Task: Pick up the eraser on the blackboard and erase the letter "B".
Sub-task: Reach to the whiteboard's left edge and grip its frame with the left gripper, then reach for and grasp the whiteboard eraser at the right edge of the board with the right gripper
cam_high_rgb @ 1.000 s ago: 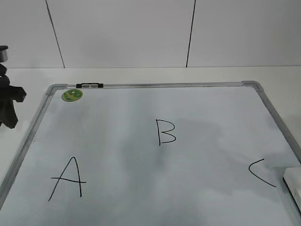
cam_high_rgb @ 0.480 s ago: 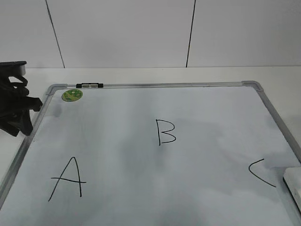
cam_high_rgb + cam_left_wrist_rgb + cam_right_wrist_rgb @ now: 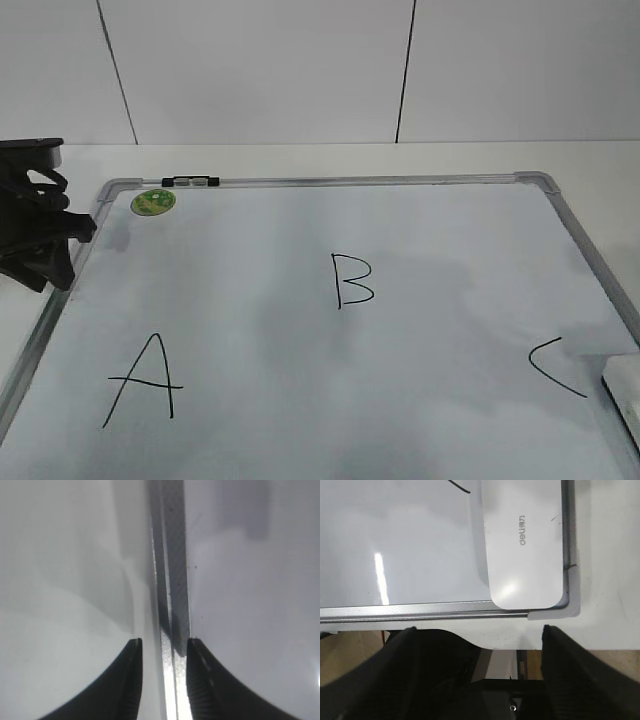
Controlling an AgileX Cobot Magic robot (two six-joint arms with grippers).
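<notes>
The blackboard [image 3: 450, 250] lies flat, with black letters A, B and C on it. The letter "B" [image 3: 352, 280] is near its middle. The eraser [image 3: 624, 388], a white block, lies at the board's near right edge; in the right wrist view the eraser [image 3: 525, 540] sits in the board's corner [image 3: 567, 605]. My right gripper [image 3: 479, 630] is open and empty, short of that corner, off the board. My left gripper [image 3: 68, 232] is open and empty. In the left wrist view, its fingers [image 3: 164, 647] straddle the board's left frame [image 3: 175, 580].
A round green sticker [image 3: 153, 202] and a black-and-white marker [image 3: 190, 181] sit at the board's far left corner. The letter A [image 3: 145, 380] is near left, C [image 3: 555, 365] near right beside the eraser. The white table [image 3: 300, 160] meets a white wall behind.
My left gripper came in from the left to the board's left frame, then held almost still over the last half second. The eraser and the letters have not moved.
</notes>
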